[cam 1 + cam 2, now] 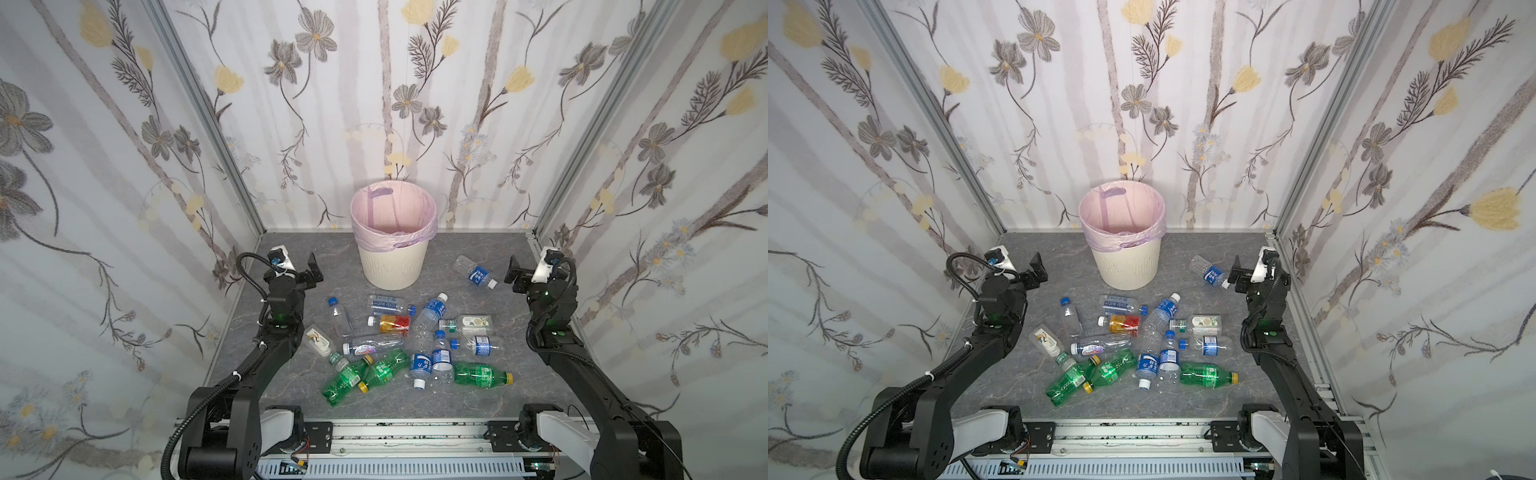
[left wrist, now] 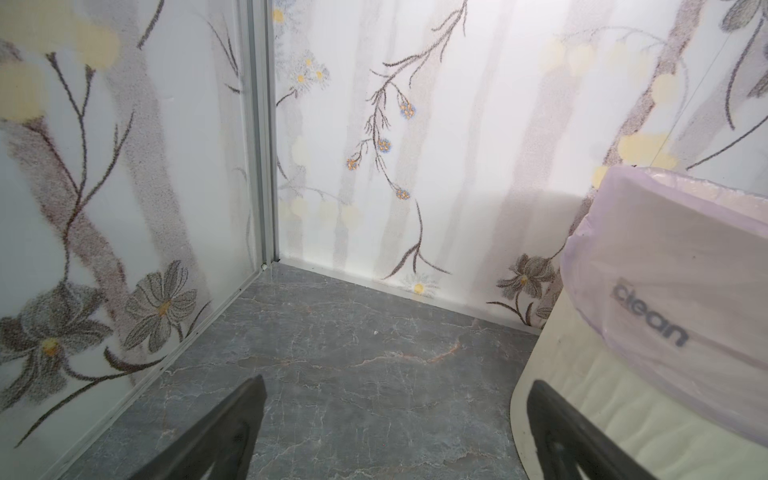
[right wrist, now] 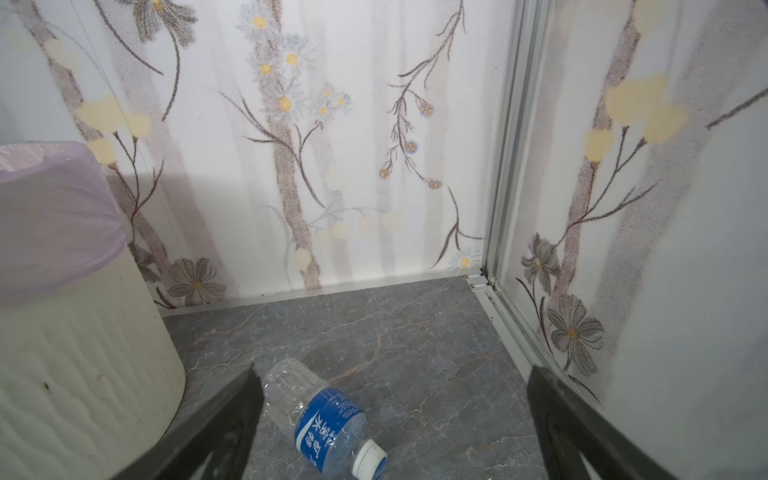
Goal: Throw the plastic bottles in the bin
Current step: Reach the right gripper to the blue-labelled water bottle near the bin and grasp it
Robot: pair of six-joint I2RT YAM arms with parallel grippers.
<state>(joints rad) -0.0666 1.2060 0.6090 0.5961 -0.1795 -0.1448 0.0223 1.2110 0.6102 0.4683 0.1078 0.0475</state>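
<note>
In both top views the bin (image 1: 392, 266) stands at the back of the grey worktop (image 1: 291, 390), with no bottle visible inside its pink liner (image 1: 374, 208); the plastic bottles (image 1: 432, 309) lie on their sides in a loose heap in front of the bin, and a lone bottle (image 1: 476, 272) rests apart, to the bin's right; the left tool (image 1: 313, 268) hangs to the left of the bin and the right tool (image 1: 513, 272) to its right, just past the lone bottle's white cap, both spread wide and empty.

In the left wrist view the left tool (image 2: 397, 382) frames only bare worktop beside the bin's cream wall (image 2: 623, 395); no bottle lies before it.

In the right wrist view the right tool (image 3: 394, 370) gapes over the lone bottle (image 3: 328, 419), which lies nearer the finger on the bin's side, its base towards the bin (image 3: 83, 374).

The bottles look empty, so probably light, thin-walled and smooth; they are likely to roll, dent or squirt out of a hard pinch; the labelled middle, taken across the long axis, looks the safest hold, not the tapering neck or cap.
</note>
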